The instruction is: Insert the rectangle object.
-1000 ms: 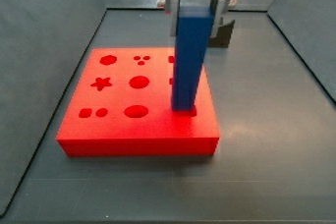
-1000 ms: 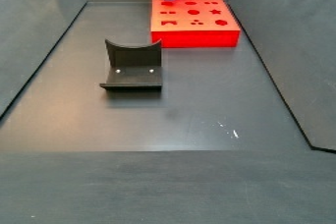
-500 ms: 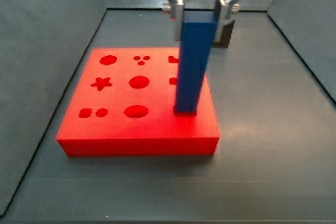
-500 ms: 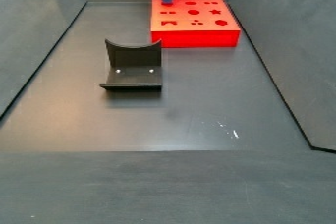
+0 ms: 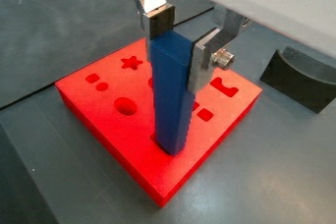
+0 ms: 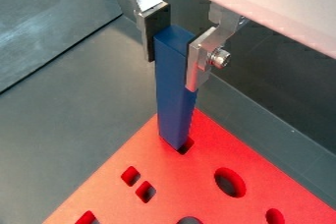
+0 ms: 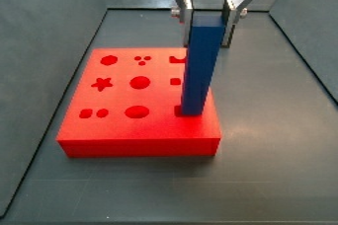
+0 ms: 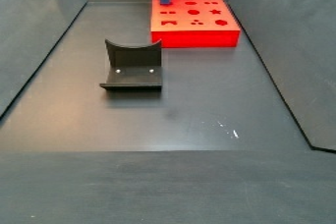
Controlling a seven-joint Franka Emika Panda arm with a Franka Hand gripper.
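Your rectangle object (image 7: pixel 203 61) is a long, plain blue bar with a rectangular cross-section, standing upright on end. Its lower end sits partly over a slot of the red block (image 7: pixel 138 140), near that block's edge, as a wrist view (image 6: pixel 172 95) shows. Its upper end sits between the silver fingers of the gripper (image 5: pixel 178 33), directly above the red block.
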